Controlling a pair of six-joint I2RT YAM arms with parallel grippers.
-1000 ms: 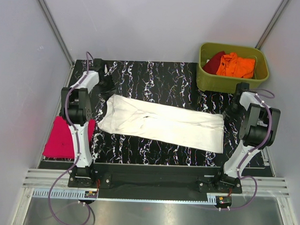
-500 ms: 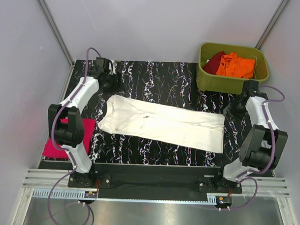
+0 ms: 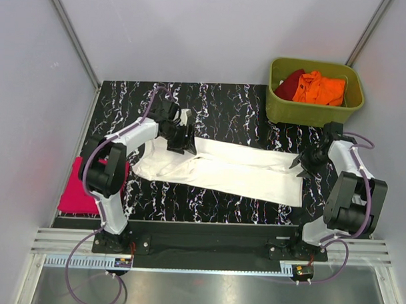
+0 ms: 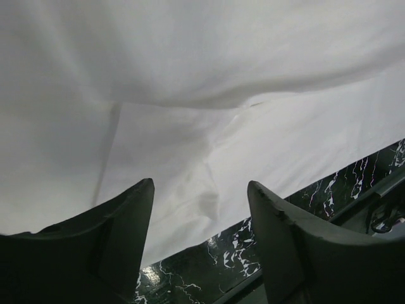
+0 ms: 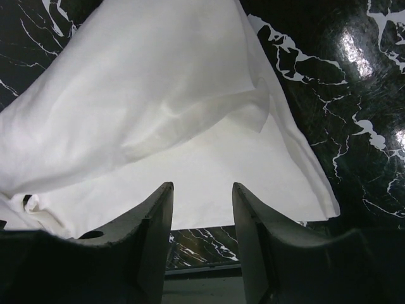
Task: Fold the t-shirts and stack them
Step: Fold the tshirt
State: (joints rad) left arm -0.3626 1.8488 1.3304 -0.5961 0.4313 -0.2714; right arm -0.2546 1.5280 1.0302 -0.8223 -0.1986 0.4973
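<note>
A white t-shirt (image 3: 229,171), folded into a long strip, lies slantwise across the black marble table (image 3: 224,106). My left gripper (image 3: 183,141) hovers over the strip's far left part. In the left wrist view its jaws (image 4: 201,190) stand open, with nothing between them and white cloth (image 4: 190,95) below. My right gripper (image 3: 300,162) is over the strip's right end, also open and holding nothing (image 5: 202,190), with the white cloth (image 5: 158,114) and its near edge under it. A magenta t-shirt (image 3: 80,188) lies folded on the table's front left corner.
An olive-green tub (image 3: 284,108) stands at the back right corner, holding an orange t-shirt (image 3: 318,88) and a dark red one (image 3: 291,82). Grey walls close in the left, back and right sides. The arm bases sit at the table's near edge.
The left arm has swung inward over the white t-shirt, the right arm has shifted only a little at the shirt's right end, and both pairs of jaws have opened wider. The shirt has stayed in place.
</note>
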